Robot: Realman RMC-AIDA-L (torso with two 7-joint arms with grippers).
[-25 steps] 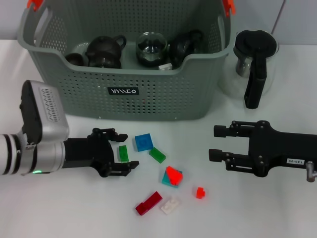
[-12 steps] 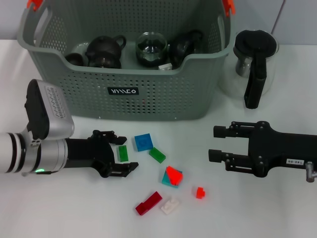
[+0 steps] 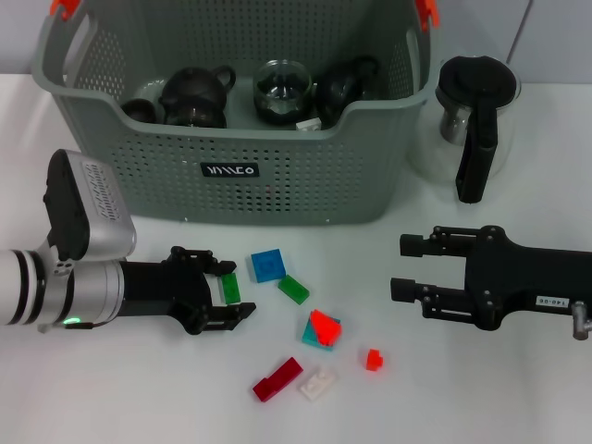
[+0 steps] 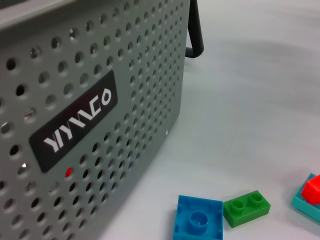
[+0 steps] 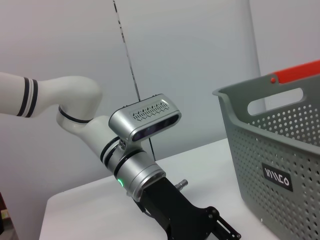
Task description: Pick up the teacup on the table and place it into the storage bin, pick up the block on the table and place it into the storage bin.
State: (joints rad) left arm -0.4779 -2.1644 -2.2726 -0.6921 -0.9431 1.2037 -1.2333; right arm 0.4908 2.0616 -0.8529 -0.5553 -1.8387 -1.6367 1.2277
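Now that your left tool (image 3: 225,289) has sunk slightly, fingers apart around the dark green block (image 3: 229,287) before the storage bin (image 3: 231,199), you can close; your right tool (image 3: 407,268) idles open.

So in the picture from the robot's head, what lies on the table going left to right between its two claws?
Left claw around a dark green block → blue block → light green block → small red block → right claw.

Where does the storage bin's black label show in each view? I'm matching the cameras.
Head view: black label on the storage bin front wall, centre-left.
Left wrist view: large, at left.
Right wrist view: low at right.
Shared landmark: the bin's perforated wall around it.
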